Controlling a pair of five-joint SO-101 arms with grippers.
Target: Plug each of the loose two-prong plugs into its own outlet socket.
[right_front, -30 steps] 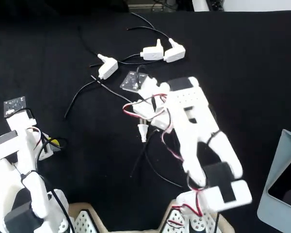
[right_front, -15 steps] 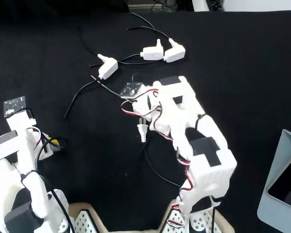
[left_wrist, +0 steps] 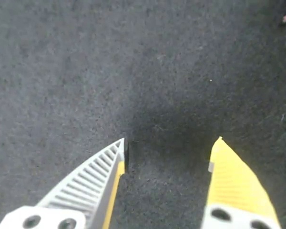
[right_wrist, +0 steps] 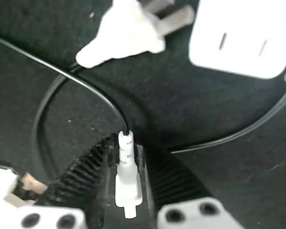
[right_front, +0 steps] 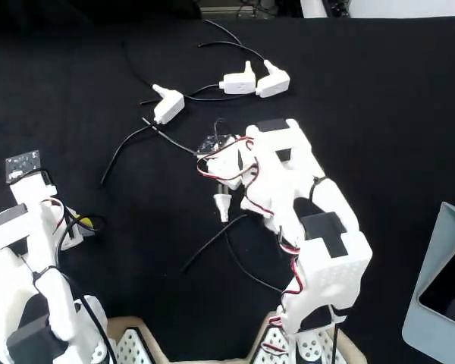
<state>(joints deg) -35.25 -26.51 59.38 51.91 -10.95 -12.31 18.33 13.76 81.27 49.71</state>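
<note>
Clearly, wrist view: right gripper (right_wrist: 125,144) fingers (right_wrist: 85,172) clamp plug (right_wrist: 125,183); overhead, arm (right_front: 303,199) covers them

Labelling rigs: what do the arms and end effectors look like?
Left arm and right arm: white plastic, black motor blocks; the right carries red-and-white wires. Left end effector: one white ribbed finger, one yellow. Right end effector: black ribbed fingers.

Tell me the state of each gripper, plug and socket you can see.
right gripper: shut on the white connector.
white connector: gripped, with a black cable attached.
two-prong plug: loose, prongs not in any socket.
outlet socket: both slots empty.
left gripper: open, holding nothing.
</note>
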